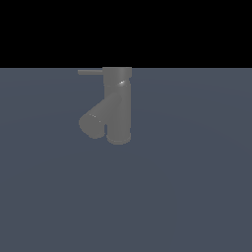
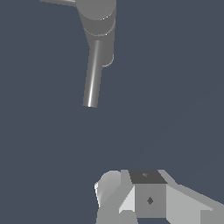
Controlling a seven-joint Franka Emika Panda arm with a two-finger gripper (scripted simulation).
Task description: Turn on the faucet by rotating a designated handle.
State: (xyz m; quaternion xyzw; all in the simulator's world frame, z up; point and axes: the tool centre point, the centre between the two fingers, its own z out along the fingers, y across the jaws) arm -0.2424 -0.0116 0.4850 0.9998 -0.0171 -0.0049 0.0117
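1. My pale grey, blocky, faceted gripper (image 2: 131, 199) shows only in the wrist view; I cannot tell whether its jaws are parted or closed, and it holds nothing.
2. Well apart from it stands the dull grey metal Y-shaped faucet (image 1: 118, 106), a thick upright cylinder with a short fat diagonal spout, on a flat slate-blue floor (image 1: 197, 187).
3. The thin straight dark grey rod handle (image 1: 90, 72) juts from the top cap toward the exterior view's left.

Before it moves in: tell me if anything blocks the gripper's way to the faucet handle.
The faucet's spout may. In the wrist view the spout juts out between the gripper and the handle on the faucet. The exterior view does not show the gripper.
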